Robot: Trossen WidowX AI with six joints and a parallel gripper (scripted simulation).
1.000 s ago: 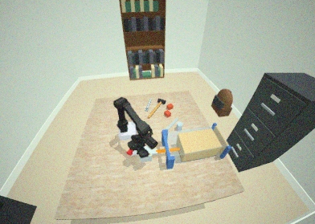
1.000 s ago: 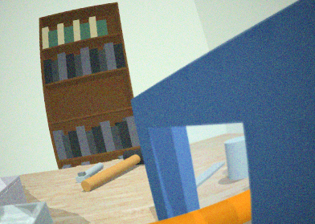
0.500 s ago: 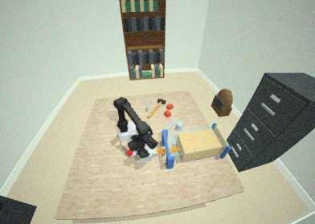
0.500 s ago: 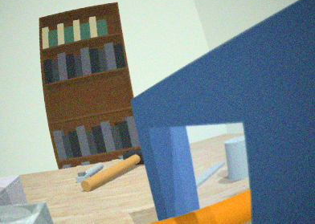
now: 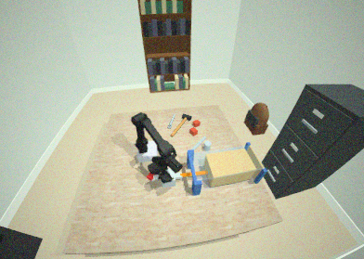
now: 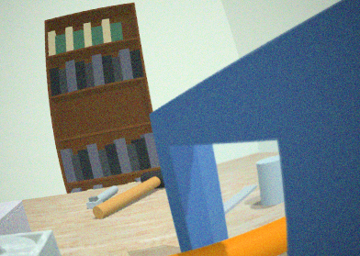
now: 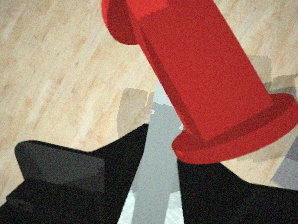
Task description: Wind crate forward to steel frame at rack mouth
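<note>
The tan crate (image 5: 230, 166) sits flat inside the clear-panelled cubby, a short gap behind the blue steel frame (image 5: 197, 187) (image 6: 239, 101) at the mouth. The orange strap (image 5: 194, 174) (image 6: 257, 234) runs from the crate through the frame to the pale winch (image 5: 169, 184). My gripper (image 5: 162, 174) (image 7: 163, 132) is over the winch, shut on the grey bar of the winch handle. The handle's red grip (image 5: 149, 176) (image 7: 205, 70) stands beside the fingers, left of the winch in the top view. The square key and the winch hole are hidden.
A hammer (image 5: 179, 127) (image 6: 126, 198), a wrench (image 5: 172, 122) (image 6: 103, 197), two red blocks (image 5: 196, 123) (image 5: 193, 132), a thin grey bar (image 5: 199, 143) and a pale cylinder (image 5: 207, 146) (image 6: 270, 181) lie behind the winch and frame. A black cabinet (image 5: 302, 148) stands at the right.
</note>
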